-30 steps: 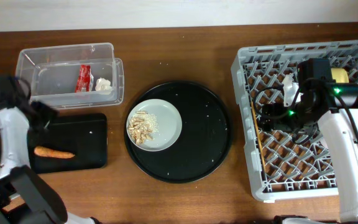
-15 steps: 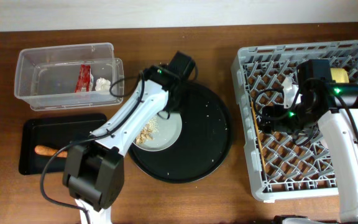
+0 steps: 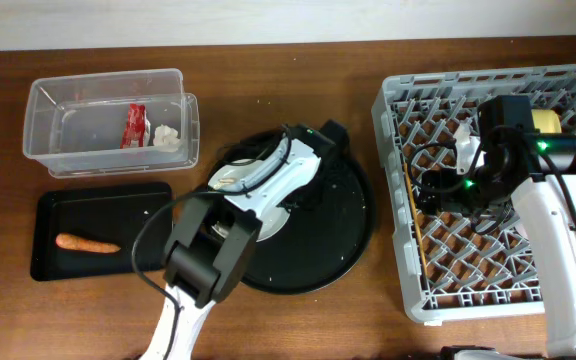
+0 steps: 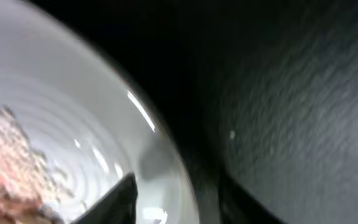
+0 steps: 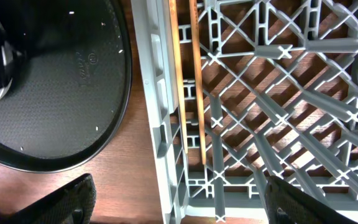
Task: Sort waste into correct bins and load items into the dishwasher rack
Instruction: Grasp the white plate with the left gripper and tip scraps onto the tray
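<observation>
My left gripper is low over the pale plate, open, with the plate's right rim between its fingers. Beige food scraps lie on the plate, mostly hidden under my arm in the overhead view. My right gripper is open and empty above the front left part of the grey rack. Two chopsticks lie in the rack along its left wall. A yellow bowl sits at the rack's back. The cups are hidden.
The plate sits on a large round black tray. A clear tub at the back left holds a red wrapper and a white tissue. A flat black tray holds an orange carrot.
My left arm swung from the far left over to the plate, then on to its right rim. The right arm has not moved.
</observation>
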Controlling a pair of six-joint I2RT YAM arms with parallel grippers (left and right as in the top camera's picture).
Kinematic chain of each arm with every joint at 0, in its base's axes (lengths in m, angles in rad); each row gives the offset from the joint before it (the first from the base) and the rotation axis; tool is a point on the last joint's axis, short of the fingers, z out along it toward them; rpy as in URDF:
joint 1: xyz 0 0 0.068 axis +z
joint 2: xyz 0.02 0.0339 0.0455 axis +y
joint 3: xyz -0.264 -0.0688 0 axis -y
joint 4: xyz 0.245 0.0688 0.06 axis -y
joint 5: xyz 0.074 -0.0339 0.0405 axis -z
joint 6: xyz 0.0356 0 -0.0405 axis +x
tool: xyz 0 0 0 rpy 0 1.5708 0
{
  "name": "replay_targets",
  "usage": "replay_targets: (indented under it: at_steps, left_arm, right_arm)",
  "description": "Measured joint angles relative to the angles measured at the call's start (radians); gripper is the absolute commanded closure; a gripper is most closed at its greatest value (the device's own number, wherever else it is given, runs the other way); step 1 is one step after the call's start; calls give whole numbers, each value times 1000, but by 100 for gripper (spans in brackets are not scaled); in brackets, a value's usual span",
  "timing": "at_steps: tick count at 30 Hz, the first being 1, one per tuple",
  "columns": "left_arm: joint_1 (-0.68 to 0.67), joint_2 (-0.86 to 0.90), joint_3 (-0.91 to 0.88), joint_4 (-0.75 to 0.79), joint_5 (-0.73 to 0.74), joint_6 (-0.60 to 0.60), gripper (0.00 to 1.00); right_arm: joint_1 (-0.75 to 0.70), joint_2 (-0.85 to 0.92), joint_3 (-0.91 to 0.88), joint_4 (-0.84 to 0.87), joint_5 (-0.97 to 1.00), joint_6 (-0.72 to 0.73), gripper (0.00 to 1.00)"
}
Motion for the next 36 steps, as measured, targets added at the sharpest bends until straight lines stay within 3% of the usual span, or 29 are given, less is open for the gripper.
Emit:
replay_targets:
  at_steps: [2, 7, 11, 19, 27, 31, 36]
  left_arm:
    - [-3, 2, -2, -13, -3, -4, 99]
    - [-17, 3, -1, -30, -24, -10, 100]
    - [-17, 18, 36, -207, -93, -10, 100]
    - [-10, 22, 98, -356, -168, -89, 100]
    - [148, -133, 98, -423, -151, -96, 100]
    - [252, -187, 98, -410, -107, -39, 100]
    - [361, -228, 99, -365, 95, 140, 99]
  right_arm:
    - [0, 0, 0, -1, 0, 0, 13]
    - [0, 0, 0, -1, 0, 0, 13]
    - [0, 0, 0, -1, 0, 0, 13]
    - [0, 0, 0, -1, 0, 0, 13]
    - [0, 0, 0, -2, 0, 0, 14]
    - [0, 0, 0, -9, 1, 1, 14]
    - [0, 0, 0, -9, 11, 0, 13]
